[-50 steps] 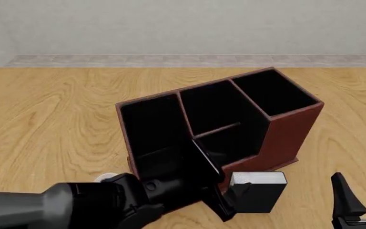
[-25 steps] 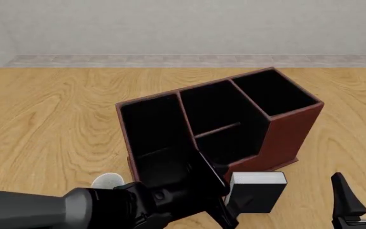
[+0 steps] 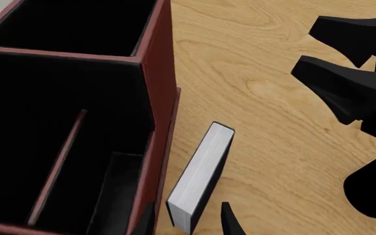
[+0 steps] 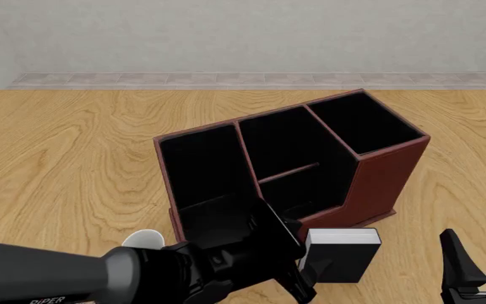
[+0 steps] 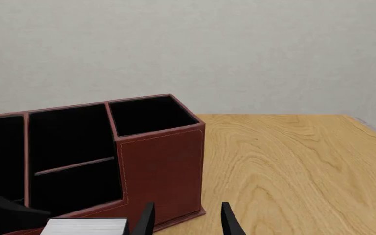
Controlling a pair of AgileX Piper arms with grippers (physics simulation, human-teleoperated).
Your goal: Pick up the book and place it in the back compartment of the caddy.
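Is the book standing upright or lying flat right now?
Upright. The book stands on the table beside the caddy, white page block facing up, left gripper open around it.

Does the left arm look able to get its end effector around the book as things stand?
Probably yes. The left end effector is open, a finger on either side of the upright book, whose top stays clear. The caddy wall stands close alongside, leaving the near finger little room.
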